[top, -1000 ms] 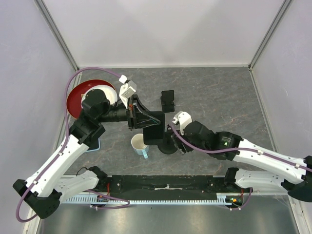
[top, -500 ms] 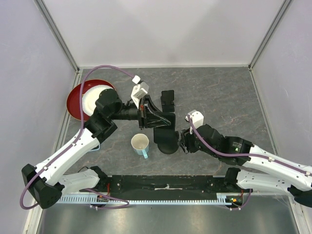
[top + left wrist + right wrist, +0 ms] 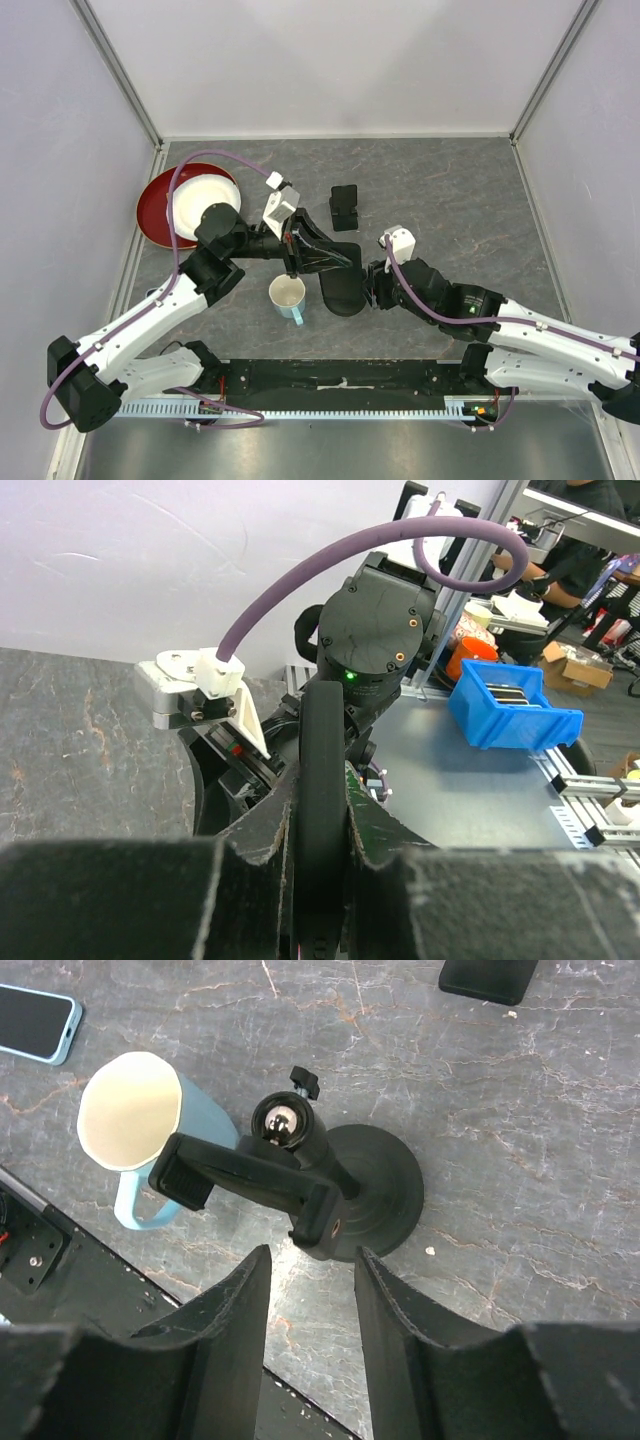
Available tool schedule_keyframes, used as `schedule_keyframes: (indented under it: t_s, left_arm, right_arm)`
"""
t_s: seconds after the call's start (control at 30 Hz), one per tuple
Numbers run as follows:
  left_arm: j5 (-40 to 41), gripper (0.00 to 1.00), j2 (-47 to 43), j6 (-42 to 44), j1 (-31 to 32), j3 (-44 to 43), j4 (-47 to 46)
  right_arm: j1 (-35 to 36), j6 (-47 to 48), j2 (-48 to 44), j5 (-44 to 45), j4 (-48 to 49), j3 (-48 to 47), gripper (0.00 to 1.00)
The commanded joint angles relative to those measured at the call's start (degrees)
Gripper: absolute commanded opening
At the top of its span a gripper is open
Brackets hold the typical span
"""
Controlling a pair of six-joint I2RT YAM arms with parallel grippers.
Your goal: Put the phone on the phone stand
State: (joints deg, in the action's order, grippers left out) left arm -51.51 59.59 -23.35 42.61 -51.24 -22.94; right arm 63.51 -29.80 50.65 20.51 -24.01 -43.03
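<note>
Sits lower and closer in than a second ago, left claw (image 3: 338,260) pinching the phone (image 3: 322,780) on edge, phone stand (image 3: 360,1195) just below its tips, right claw (image 3: 312,1270) spread beside.

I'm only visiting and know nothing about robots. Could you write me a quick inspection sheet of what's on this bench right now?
Surface: grey marbled table.
Job's things: phone stand upright, cradle empty; thin black slab, probably the phone, gripped edge-on.
Clutter: blue mug beside the stand; blue-cased phone lying flat; black block; white dish on red plate.
Grippers: left gripper, jaws shut on the slab; right gripper, jaws open and empty, by the stand.
Cables: purple cable on each arm, looping free.
Surroundings: white walls; blue bin beyond the table.
</note>
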Motion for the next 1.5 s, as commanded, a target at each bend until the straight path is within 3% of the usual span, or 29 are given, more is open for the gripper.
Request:
schedule_keyframes:
  t_s: [0.0,0.13,0.37,0.4,0.47,0.5,0.53,0.57,0.63,0.67,0.87,1.0,1.2,1.3,1.47]
  left_arm:
    - [-1.14,0.02,-1.49,-2.66,0.02,-3.16,-6.33]
    - [-0.96,0.02,-1.85,-1.70,0.10,-1.85,-6.15]
    - [-3.16,0.02,0.96,-4.94,0.19,-4.03,-6.94]
    - [-3.34,0.02,1.57,-5.38,0.11,-4.74,-6.60]
    - [-4.65,0.02,3.42,-6.69,0.19,-6.32,-5.80]
    - [-5.00,0.02,4.03,-7.05,0.28,-6.76,-5.80]
    - [-5.09,0.02,5.00,-7.14,0.45,-7.37,-5.54]
    - [-5.27,0.02,5.35,-6.88,0.80,-7.55,-5.45]
    - [-4.92,0.02,5.88,-5.83,1.07,-7.21,-5.45]
    - [-3.70,0.02,6.15,-4.00,1.59,-6.77,-5.88]
    - [-2.28,0.02,10.10,2.61,2.74,-5.97,-7.12]
    - [-4.92,0.02,10.99,2.87,3.00,-3.44,-14.37]
    - [-5.09,0.02,6.77,4.90,3.01,3.34,-20.12]
    - [-7.11,0.02,3.96,6.56,2.92,4.48,-18.64]
    - [-7.65,0.02,-1.83,13.32,2.92,3.79,-7.51]
  right_arm:
    - [-0.14,0.44,0.50,3.48,5.54,0.22,0.44]
    - [-0.14,1.50,0.93,3.48,6.34,0.49,0.40]
    - [-0.14,2.21,1.47,2.17,5.73,1.01,0.10]
    - [-0.14,2.29,1.55,1.47,5.55,0.84,0.09]
    - [-0.14,2.64,1.38,-0.63,4.77,0.40,0.16]
    - [-0.22,2.47,1.20,-1.17,4.41,-0.21,0.23]
    - [-0.22,2.21,0.85,-1.52,3.89,-0.56,0.39]
    - [-0.22,1.94,0.59,-1.79,2.40,-1.00,0.47]
    - [-0.14,1.06,-0.20,-2.14,0.64,-2.50,0.61]
    - [-0.14,0.63,-0.47,-1.97,-1.81,-3.11,0.63]
    - [-0.14,-2.27,-5.29,2.51,-11.04,-7.42,0.67]
    - [-0.22,-2.98,-10.04,3.13,-11.15,-6.90,0.68]
    - [-0.22,-2.90,-10.93,1.73,-8.87,-3.65,0.59]
    - [-0.14,-1.67,-9.18,1.29,-5.79,-2.24,0.59]
    - [-0.14,0.97,-5.74,2.77,1.32,-0.23,0.56]
